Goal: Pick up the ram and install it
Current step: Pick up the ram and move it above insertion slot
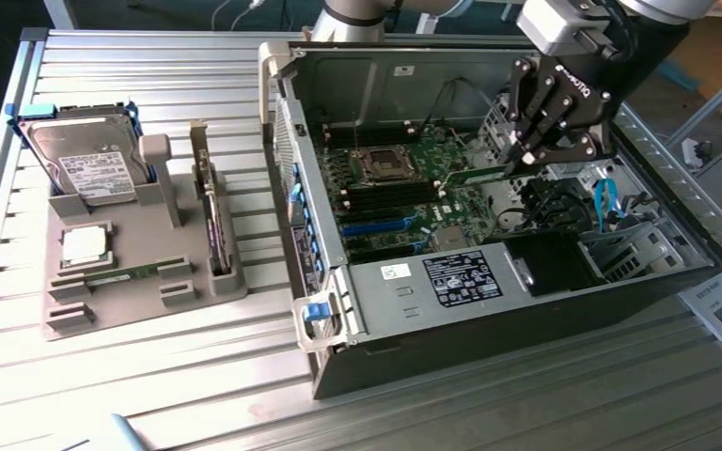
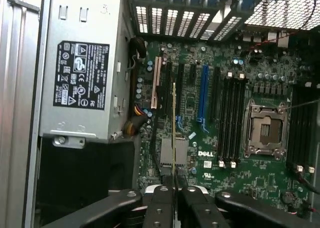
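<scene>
Claw (image 1: 526, 160) at the exterior view's upper right, pinching the green ram (image 1: 472, 175) edge-on, inside the open computer case (image 1: 336, 315), over the motherboard (image 1: 459, 203)

I'm getting bright, even light on the table (image 1: 148, 376) beside the computer case (image 1: 374, 366), with pale glare along its slats. Inside the case it's dimmer, darkest by the power supply (image 2: 80, 73). The case's vent grille (image 2: 295, 8) blows out white; the ram (image 2: 173, 128) shows a thin lit edge.
</scene>
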`<state>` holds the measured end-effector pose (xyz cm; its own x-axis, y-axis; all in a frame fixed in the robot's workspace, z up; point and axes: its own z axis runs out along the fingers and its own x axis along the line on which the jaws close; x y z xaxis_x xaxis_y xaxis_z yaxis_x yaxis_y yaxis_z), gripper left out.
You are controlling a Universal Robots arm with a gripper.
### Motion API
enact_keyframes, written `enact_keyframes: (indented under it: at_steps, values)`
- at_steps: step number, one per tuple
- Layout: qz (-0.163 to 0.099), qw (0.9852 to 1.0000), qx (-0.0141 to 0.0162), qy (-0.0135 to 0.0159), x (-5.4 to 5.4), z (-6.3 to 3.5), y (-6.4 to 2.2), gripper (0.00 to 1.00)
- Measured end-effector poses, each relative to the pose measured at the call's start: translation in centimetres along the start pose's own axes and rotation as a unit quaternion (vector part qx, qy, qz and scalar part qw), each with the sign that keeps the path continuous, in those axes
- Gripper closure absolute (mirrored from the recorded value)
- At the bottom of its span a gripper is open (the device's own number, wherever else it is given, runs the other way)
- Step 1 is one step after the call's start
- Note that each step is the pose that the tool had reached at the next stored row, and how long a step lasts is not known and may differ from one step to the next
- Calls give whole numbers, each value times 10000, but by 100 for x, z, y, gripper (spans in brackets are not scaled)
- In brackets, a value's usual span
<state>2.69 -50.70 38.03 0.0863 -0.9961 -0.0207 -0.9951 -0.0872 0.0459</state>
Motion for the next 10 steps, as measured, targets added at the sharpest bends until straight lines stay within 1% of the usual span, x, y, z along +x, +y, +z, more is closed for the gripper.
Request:
enact_keyframes:
  at_steps: [2, 4, 6, 8, 10]
  values:
    - [0, 10000, 0, 5, -55, 4, -50, 87]
    - [1, 10000, -1, 13, -139, 7, -118, 87]
    - [1, 10000, -1, 18, -206, 11, -154, 87]
    - [2, 10000, -2, 26, -340, 17, -207, 87]
    - [2, 10000, -2, 28, -425, 21, -236, 87]
